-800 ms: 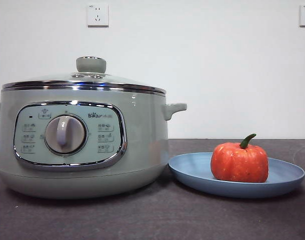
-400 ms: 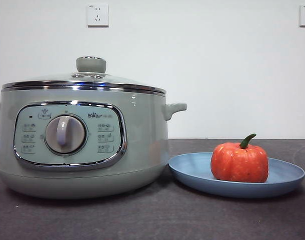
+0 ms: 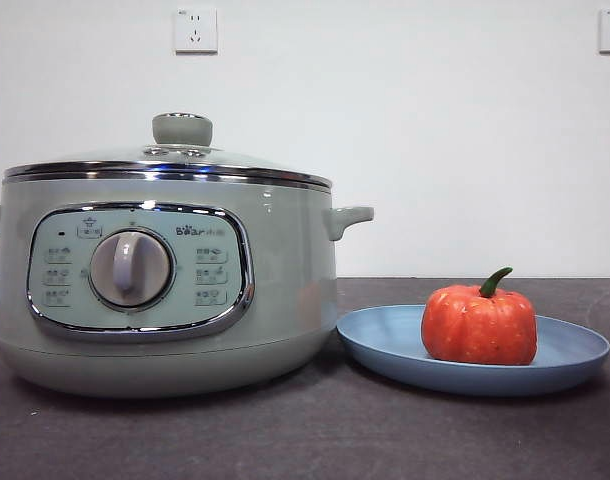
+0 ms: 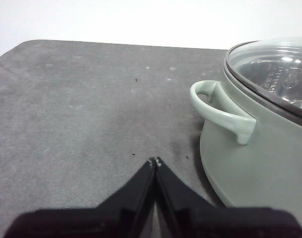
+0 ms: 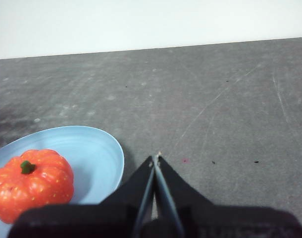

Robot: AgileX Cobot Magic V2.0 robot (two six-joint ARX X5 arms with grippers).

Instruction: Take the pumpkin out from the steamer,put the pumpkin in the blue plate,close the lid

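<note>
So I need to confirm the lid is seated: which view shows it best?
The front view: the lid sits level on the steamer, knob and steel rim in profile. The left wrist view catches only part of its glass edge; the right wrist view misses it.

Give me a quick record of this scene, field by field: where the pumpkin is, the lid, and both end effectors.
pumpkin: upright on the blue plate, stem up
plate: on the table, right of the steamer in the front view
lid: seated on the steamer, knob on top
left end effector: shut, empty, above bare table beside the steamer's side handle
right end effector: shut, empty, beside the plate, not touching it
task state: all three steps look done
</note>
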